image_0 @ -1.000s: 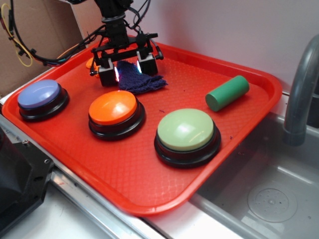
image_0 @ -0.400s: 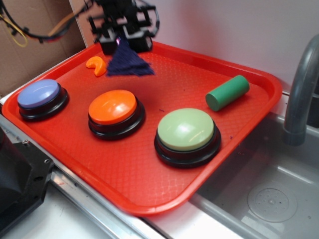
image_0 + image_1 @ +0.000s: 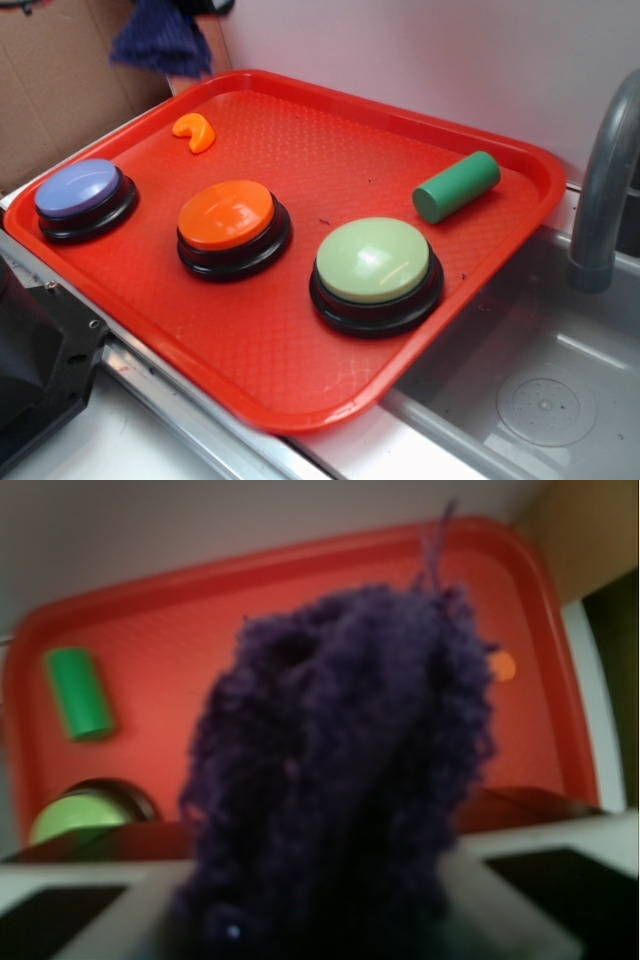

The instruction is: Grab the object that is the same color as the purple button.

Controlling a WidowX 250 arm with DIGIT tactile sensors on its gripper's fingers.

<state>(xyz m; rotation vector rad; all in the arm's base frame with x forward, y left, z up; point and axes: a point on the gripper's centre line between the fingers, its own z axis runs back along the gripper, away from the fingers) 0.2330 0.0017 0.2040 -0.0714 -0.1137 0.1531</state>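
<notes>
Hanging at the top-left edge of the exterior view, the small dark purple fuzzy terry cloth [image 3: 160, 38] is clear of the red textured plastic tray [image 3: 300, 380] and sits in front of the brown cardboard backdrop [image 3: 60, 90]. The gripper itself is almost wholly cut off by the frame here; only a dark bit shows above the cloth. On the tray: round lavender-blue domed button on a black base [image 3: 78, 190] at the left, the colour match for the cloth; orange domed button [image 3: 227, 215] in the middle; pale green domed button [image 3: 372, 260] to its right; small orange curved piece [image 3: 194, 131] near the far rim; green cylinder [image 3: 456, 186] far right. A grey faucet [image 3: 605, 190] and steel sink [image 3: 520, 400] lie beside the tray.

Wrist view: the cloth [image 3: 340, 780] fills the centre, bunched, pinched between the gripper [image 3: 320, 900] pads at the bottom edge, so the gripper is narrow and holding the cloth. Judgement: held high so the fabric clears the buttons; the grab looks done. The cloth's long axis runs along the gripper's reach, free end with a loose thread pointing away toward the tray below. Blurred, so fold detail is unclear.
</notes>
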